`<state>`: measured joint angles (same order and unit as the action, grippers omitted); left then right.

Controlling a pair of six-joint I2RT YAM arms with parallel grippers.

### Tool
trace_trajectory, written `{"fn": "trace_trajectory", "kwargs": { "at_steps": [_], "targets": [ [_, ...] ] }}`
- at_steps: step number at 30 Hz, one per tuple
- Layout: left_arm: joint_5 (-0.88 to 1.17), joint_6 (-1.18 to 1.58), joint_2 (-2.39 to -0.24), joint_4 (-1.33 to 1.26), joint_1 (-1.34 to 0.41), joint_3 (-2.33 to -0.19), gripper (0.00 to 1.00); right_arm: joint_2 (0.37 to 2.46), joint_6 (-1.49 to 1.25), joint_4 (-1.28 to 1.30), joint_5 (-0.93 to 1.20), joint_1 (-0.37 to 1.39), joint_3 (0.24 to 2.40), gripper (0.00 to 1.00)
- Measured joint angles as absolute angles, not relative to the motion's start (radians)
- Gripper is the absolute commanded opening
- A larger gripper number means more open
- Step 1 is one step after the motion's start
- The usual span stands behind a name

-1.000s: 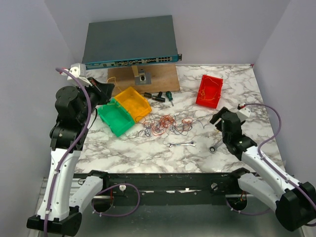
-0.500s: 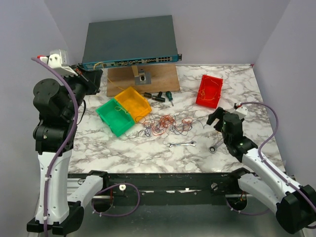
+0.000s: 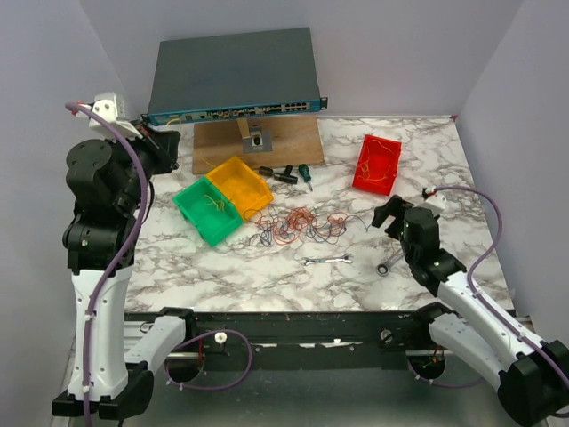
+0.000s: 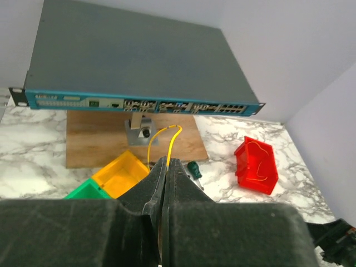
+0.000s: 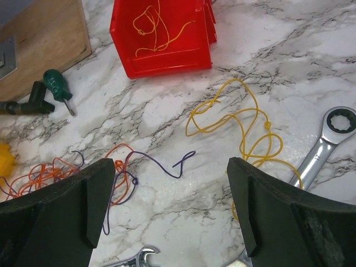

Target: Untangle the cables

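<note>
The cables (image 3: pixel 298 227) lie as a loose tangle of orange, red and dark strands on the marble table (image 3: pixel 267 267). My left gripper (image 3: pixel 171 149) is raised at the back left and is shut on a thin yellow cable (image 4: pixel 167 142), which loops out from between its closed jaws. My right gripper (image 3: pixel 384 216) hovers low, right of the tangle, with its jaws wide open and nothing in them. Under it lie a purple cable (image 5: pixel 167 164), a curly yellow cable (image 5: pixel 245 119) and the orange edge of the tangle (image 5: pixel 39 172).
A red bin (image 3: pixel 376 164) holding yellow strands stands at the back right. Green (image 3: pixel 209 211) and yellow (image 3: pixel 238 185) bins sit left of the tangle. Two wrenches (image 3: pixel 327 261) (image 3: pixel 388 264), screwdrivers (image 3: pixel 298 174), a wooden board (image 3: pixel 267 142) and a network switch (image 3: pixel 233 76) are also here.
My left arm has lifted up and back to the left, away from the green bin, with the yellow cable. My right gripper has opened wider.
</note>
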<state>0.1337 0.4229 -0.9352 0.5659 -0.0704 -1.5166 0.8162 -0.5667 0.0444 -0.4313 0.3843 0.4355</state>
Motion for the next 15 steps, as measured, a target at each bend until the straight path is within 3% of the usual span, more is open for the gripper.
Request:
{"fn": "trace_trajectory", "kwargs": {
  "at_steps": [15],
  "targets": [
    [0.017, 0.566, -0.99, 0.396, -0.051, -1.071, 0.0, 0.754, -0.567, 0.018, -0.412, 0.384, 0.403, 0.9]
  ]
}}
